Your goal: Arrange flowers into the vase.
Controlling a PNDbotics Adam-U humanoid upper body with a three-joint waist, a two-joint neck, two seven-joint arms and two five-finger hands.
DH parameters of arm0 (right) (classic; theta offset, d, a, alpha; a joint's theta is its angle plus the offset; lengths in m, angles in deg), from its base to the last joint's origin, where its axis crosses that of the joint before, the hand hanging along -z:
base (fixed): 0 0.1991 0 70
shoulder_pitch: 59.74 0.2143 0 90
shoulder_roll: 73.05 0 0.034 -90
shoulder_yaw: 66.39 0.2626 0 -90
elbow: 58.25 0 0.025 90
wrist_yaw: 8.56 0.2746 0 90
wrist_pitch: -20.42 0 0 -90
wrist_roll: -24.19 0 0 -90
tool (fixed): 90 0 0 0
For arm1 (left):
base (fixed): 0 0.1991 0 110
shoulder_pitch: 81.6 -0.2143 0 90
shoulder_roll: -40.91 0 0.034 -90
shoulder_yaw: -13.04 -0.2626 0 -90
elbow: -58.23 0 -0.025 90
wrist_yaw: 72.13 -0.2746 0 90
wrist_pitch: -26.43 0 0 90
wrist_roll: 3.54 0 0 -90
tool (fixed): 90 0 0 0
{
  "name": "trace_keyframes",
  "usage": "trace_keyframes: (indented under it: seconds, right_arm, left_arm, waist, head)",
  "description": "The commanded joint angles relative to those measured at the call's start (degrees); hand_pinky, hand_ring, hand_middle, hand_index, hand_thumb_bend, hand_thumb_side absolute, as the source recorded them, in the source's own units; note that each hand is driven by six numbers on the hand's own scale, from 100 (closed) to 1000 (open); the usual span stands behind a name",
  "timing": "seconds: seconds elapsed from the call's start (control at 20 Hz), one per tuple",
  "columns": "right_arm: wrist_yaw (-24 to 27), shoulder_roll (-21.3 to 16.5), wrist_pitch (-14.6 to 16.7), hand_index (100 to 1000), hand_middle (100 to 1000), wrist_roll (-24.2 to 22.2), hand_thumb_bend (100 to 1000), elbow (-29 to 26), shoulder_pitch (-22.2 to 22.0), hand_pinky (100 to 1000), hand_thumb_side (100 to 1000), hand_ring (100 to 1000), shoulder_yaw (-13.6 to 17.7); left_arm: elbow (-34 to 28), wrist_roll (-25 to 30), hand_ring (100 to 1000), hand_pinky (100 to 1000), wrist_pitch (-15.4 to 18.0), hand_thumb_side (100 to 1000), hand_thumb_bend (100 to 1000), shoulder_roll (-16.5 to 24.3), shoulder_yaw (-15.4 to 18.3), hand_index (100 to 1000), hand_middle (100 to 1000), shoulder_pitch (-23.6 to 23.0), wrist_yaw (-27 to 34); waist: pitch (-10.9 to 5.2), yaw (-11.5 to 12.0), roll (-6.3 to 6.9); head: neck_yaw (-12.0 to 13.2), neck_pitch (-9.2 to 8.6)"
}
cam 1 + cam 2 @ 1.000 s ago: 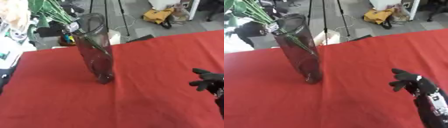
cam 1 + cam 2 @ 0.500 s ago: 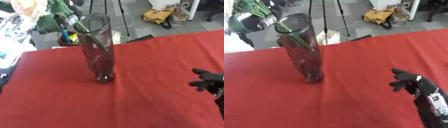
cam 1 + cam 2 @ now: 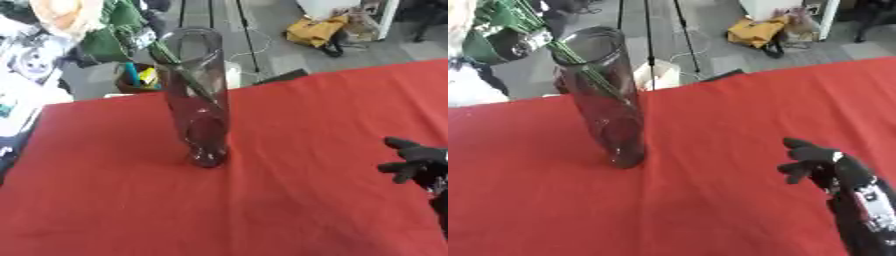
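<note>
While our right hand (image 3: 820, 162) hangs idle over the near right part of the red table (image 3: 306, 125), fingers spread and relaxed and holding nothing, the work is all at the far left corner. There the tall glass vase (image 3: 197, 100) stands upright, its foot on the cloth and its mouth reaching above the table's far edge. Green stems (image 3: 592, 80) run aslant down inside the glass from the rim, and above the rim a pale peach bloom (image 3: 63, 16) and green leaves (image 3: 114, 35) show at the upper left. Compared with a second ago, the stems sit about as deep but more upright in the vase, and the bunch has come closer over its mouth; the whole view has stayed still, so none of that is our head moving. Something dark and shiny (image 3: 514, 45) sits among the leaves just beside the rim, which may be our left hand, but we cannot make it out, so we cannot tell how its fingers stand. We judge that the flowers are going in now: the stems are past the rim, yet the bunch leans out to the left and does not look released. The vase is narrow and tall, so a sideways pull on the stems could tip it.
</note>
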Motion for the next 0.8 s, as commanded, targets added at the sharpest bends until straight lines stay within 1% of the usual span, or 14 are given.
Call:
trace_keyframes:
  seconds: [0.05, 0.1, 0.15, 0.2, 0.35, 0.4, 0.45, 0.5, 0.55, 0.6, 0.65, 0.8]
  right_arm:
    - [0.23, -0.13, 0.04, 728, 460, 0.14, 100, -1.13, 0.24, 704, 1000, 886, 0.31]
    - [0.24, -0.1, 0.04, 728, 460, 0.14, 100, -1.13, 0.25, 704, 1000, 886, 0.29]
    - [0.26, -0.07, 0.05, 728, 460, 0.14, 100, -1.13, 0.27, 704, 1000, 886, 0.27]
    - [0.28, -0.03, 0.04, 728, 460, 0.12, 100, -1.13, 0.28, 704, 1000, 887, 0.24]
    - [0.33, 0.0, 0.01, 728, 460, 0.07, 100, -1.13, 0.28, 704, 1000, 887, 0.18]
    - [0.34, -0.01, -0.01, 728, 460, 0.04, 100, -1.13, 0.26, 704, 1000, 887, 0.15]
    - [0.35, 0.0, -0.04, 728, 460, 0.01, 100, -1.13, 0.24, 704, 1000, 887, 0.12]
    - [0.38, 0.01, -0.06, 727, 460, -0.02, 100, -1.13, 0.23, 704, 1000, 887, 0.1]
    - [0.4, 0.03, -0.06, 727, 460, -0.06, 100, -1.13, 0.23, 705, 1000, 887, 0.09]
    - [0.42, 0.04, -0.07, 727, 459, -0.08, 100, -1.13, 0.22, 704, 1000, 887, 0.08]
    - [0.44, 0.04, -0.07, 727, 460, -0.1, 100, -1.13, 0.2, 705, 1000, 887, 0.08]
    - [0.45, 0.03, -0.09, 728, 459, -0.07, 100, -1.13, 0.13, 705, 1000, 887, 0.13]
  left_arm:
    - [-0.83, 3.73, 928, 925, 1.23, 1000, 190, 2.52, 0.66, 1000, 948, 0.49, 0.92]
    - [-0.79, 4.92, 928, 927, 1.72, 1000, 244, 2.56, 0.67, 1000, 947, 0.38, 1.21]
    - [-0.78, 5.72, 930, 928, 2.16, 1000, 262, 2.54, 0.74, 1000, 949, 0.34, 1.44]
    - [-0.77, 6.31, 932, 931, 2.52, 1000, 301, 2.52, 0.79, 1000, 951, 0.33, 1.64]
    - [-0.87, 6.87, 935, 937, 3.24, 1000, 376, 2.47, 0.9, 1000, 957, 0.37, 2.22]
    - [-0.87, 6.83, 935, 939, 3.32, 1000, 498, 2.43, 0.96, 1000, 960, 0.39, 2.59]
    - [-0.84, 6.73, 932, 936, 3.32, 1000, 706, 2.39, 1.0, 1000, 963, 0.37, 3.19]
    - [-0.81, 6.61, 929, 934, 3.25, 1000, 844, 2.42, 1.0, 1000, 962, 0.35, 3.87]
    - [-0.86, 6.26, 926, 932, 3.19, 1000, 873, 2.5, 1.06, 1000, 957, 0.31, 4.51]
    - [-0.92, 5.81, 927, 934, 3.14, 1000, 880, 2.62, 1.08, 1000, 958, 0.24, 4.89]
    - [-1.07, 5.32, 924, 932, 3.2, 1000, 878, 2.8, 1.07, 1000, 954, 0.16, 4.86]
    - [-1.55, 3.93, 924, 932, 3.68, 1000, 832, 3.24, 1.05, 1000, 952, -0.16, 4.08]
  waist:
    - [-1.85, 0.14, -0.26]
    - [-1.9, 0.12, -0.26]
    - [-1.94, 0.09, -0.25]
    - [-1.97, 0.07, -0.26]
    - [-2.04, 0.06, -0.3]
    - [-2.06, 0.06, -0.31]
    - [-2.08, 0.07, -0.3]
    - [-2.09, 0.08, -0.29]
    - [-2.09, 0.11, -0.27]
    - [-2.09, 0.11, -0.26]
    - [-2.1, 0.12, -0.23]
    - [-2.14, 0.19, -0.21]
  head:
    - [-0.18, -0.01]
    - [-0.17, -0.06]
    - [-0.14, -0.17]
    - [-0.09, -0.27]
    - [-0.05, -0.38]
    - [-0.05, -0.45]
    - [-0.03, -0.48]
    - [-0.01, -0.5]
    - [-0.07, -0.54]
    - [-0.09, -0.53]
    - [-0.07, -0.49]
    - [-0.12, -0.37]
